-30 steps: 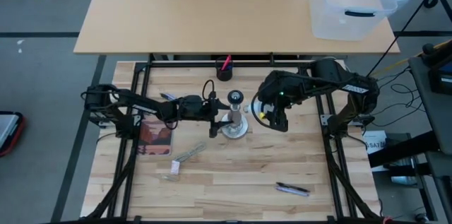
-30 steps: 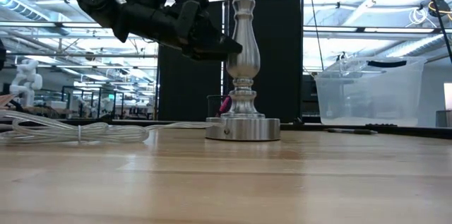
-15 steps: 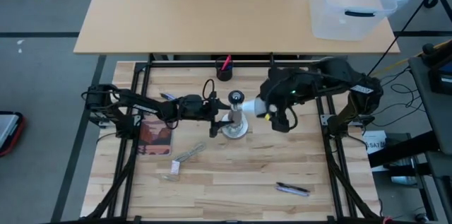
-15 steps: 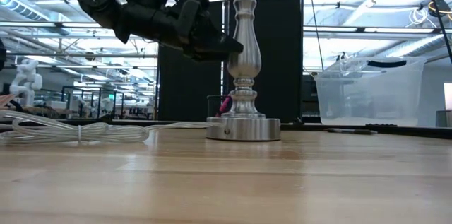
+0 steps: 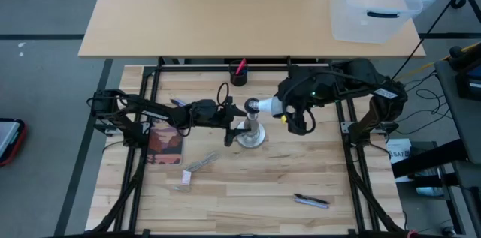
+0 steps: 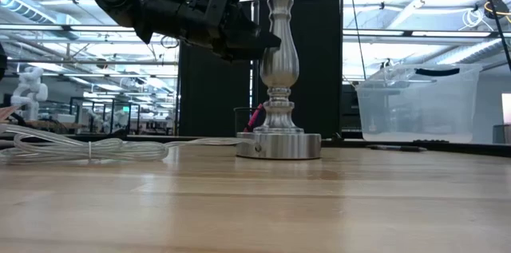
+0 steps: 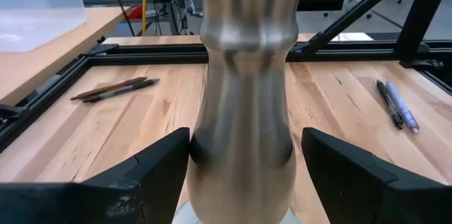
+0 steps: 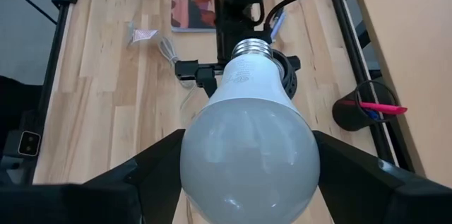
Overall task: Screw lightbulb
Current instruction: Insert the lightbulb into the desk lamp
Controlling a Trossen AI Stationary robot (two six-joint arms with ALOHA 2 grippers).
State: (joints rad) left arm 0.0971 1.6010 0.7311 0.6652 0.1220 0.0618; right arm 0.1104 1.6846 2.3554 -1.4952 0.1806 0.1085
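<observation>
Your right hand [image 5: 279, 107] is clenched on the lightbulb [image 5: 268, 106], just right of the socket stand [image 5: 251, 124]. The bulb lies sideways, screw base pointing left at the socket mouth. Your left hand [image 5: 231, 118] grips the stand's post, steadying it on the counter [image 5: 248, 185].

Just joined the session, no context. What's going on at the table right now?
Two-arm lightbulb install, mid-approach. The left gripper is clamped on the post of the metal socket stand, steadying it on the table. The right gripper holds the lightbulb by its globe, screw base pointed at the stand's socket. In the right wrist view the base sits right at the socket's mouth; whether the threads have caught cannot be seen.
</observation>
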